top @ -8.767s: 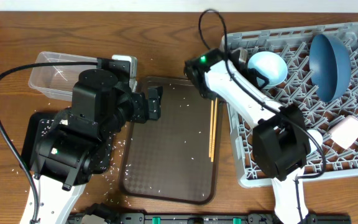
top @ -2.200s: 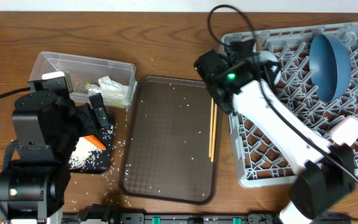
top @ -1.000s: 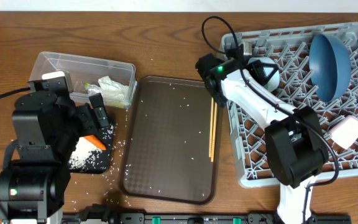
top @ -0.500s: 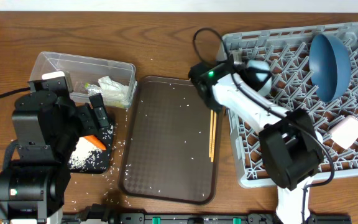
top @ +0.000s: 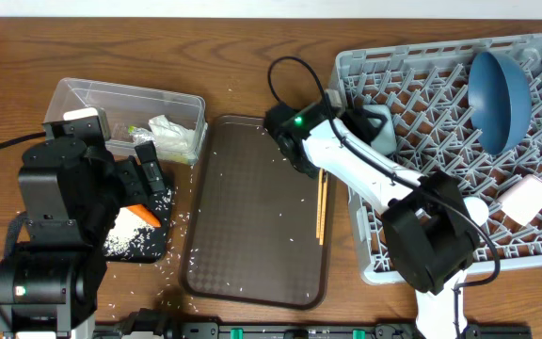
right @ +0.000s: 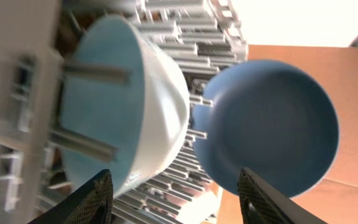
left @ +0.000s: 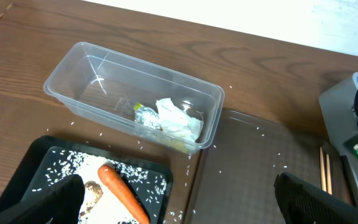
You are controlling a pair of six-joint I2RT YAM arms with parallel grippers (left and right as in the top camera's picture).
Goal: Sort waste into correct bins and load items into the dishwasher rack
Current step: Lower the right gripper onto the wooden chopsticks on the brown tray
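Orange carrot [left: 123,198]: lying in shallow black rectangular tray [left: 36,168], just below left gripper [left: 179,208], fingers spread, grasping nothing. Further right, smaller white bowl [right: 114,106]: on edge among pegs of large grey plastic rack [top: 534,66], ahead of right gripper [right: 176,196] (2 fingers wide apart, nothing held). Probably best to back out straight, clear of bowl rim and large dark-blue bowl [right: 269,124].

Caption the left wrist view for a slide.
Clear tub holding crumpled paper and a wrapper; carrot and rice on the black tray.
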